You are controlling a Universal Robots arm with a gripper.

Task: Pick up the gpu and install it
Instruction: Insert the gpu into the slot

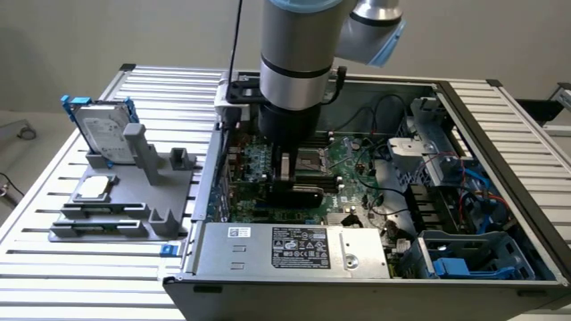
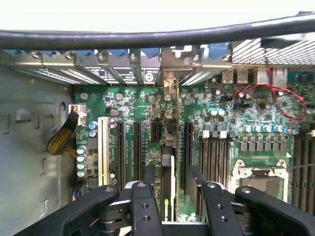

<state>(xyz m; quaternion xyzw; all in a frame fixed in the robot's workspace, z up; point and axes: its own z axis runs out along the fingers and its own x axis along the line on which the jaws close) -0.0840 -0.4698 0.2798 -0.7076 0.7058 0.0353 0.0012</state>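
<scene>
An open computer case (image 1: 357, 297) fills the exterior view's centre and right. Inside, the gpu (image 1: 295, 195) stands edge-on on the motherboard (image 1: 352, 167) between the gripper's (image 2: 172, 172) parted fingers, with the power supply (image 1: 295, 247) below. At left, a grey rack (image 1: 116, 200) holds a hard drive (image 1: 103, 134).

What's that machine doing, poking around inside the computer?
A robot arm is reaching down into an open computer case. Its gripper hangs low over the motherboard, fingers spread to either side of the gpu. The card stands on edge among the expansion slots. The fingers look open rather than clamped on it, so the card appears set in place.
</scene>
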